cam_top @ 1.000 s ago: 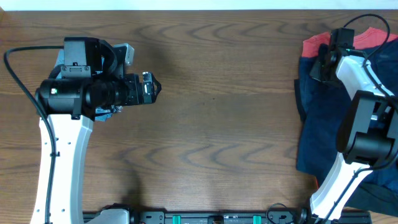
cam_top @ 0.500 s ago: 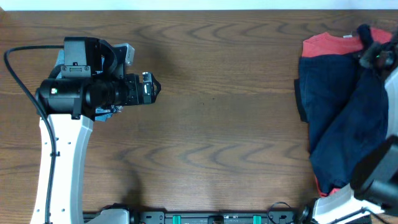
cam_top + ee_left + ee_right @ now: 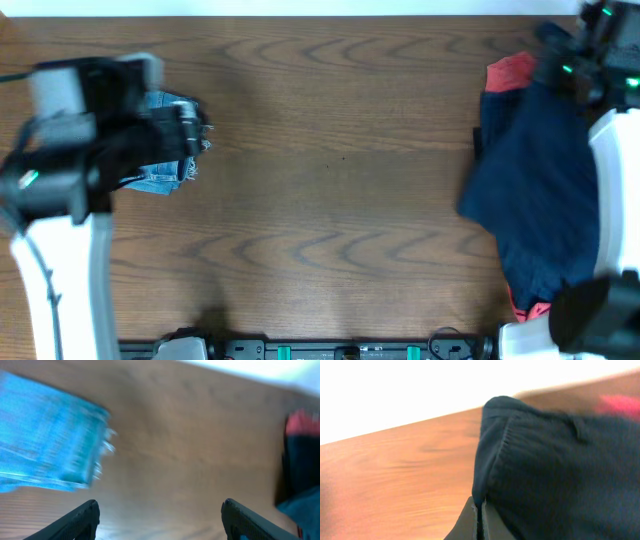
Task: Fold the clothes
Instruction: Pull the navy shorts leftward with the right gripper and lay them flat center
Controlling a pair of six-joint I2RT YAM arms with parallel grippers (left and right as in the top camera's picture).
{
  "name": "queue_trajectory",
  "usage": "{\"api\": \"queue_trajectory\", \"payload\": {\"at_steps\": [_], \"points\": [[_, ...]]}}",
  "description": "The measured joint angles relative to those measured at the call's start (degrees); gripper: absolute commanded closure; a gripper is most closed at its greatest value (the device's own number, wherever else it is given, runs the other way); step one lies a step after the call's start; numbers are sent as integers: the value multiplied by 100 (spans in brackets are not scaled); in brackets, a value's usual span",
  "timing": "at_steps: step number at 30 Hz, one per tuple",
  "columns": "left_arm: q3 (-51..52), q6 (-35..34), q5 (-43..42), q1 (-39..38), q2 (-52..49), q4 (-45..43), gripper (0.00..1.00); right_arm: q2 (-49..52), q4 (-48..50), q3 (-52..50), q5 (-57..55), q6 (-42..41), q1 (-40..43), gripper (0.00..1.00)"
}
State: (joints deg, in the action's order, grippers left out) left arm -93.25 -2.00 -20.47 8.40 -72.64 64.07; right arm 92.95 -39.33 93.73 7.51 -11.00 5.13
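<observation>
Only the right wrist view shows the right gripper (image 3: 479,512) pinching the navy garment (image 3: 560,470) by its hem at the table's (image 3: 330,180) right edge. The left gripper (image 3: 160,522) gapes empty over the table's left side.

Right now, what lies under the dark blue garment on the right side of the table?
Red cloth peeks out at the far corner and near edge of the dark blue garment. Everything between is covered, so its shape and folds cannot be seen.
</observation>
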Motion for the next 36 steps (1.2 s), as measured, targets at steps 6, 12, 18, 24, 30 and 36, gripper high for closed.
{"api": "queue_trajectory", "payload": {"at_steps": [6, 12, 18, 24, 30, 36], "points": [[-269, -42, 44, 671, 791, -42, 20, -614, -525, 378, 439, 160, -2715, 99], [-269, -76, 457, 863, 1143, -57, 12, -151, -1045, 358, 61, 476, -5080, 37], [-269, -57, 656, 866, 1204, -35, 10, -136, -1108, 323, -1305, 509, -5637, 20], [-269, 55, 505, 863, 975, 291, 14, -442, -1401, 326, -1849, -188, -4524, 12], [-269, 350, 70, 859, 369, 776, 29, -520, -2371, 334, -1307, -890, -2697, 17], [-267, 457, -68, 424, -262, 1049, 43, 52, -3401, 334, -664, -1043, -1541, 26]]}}
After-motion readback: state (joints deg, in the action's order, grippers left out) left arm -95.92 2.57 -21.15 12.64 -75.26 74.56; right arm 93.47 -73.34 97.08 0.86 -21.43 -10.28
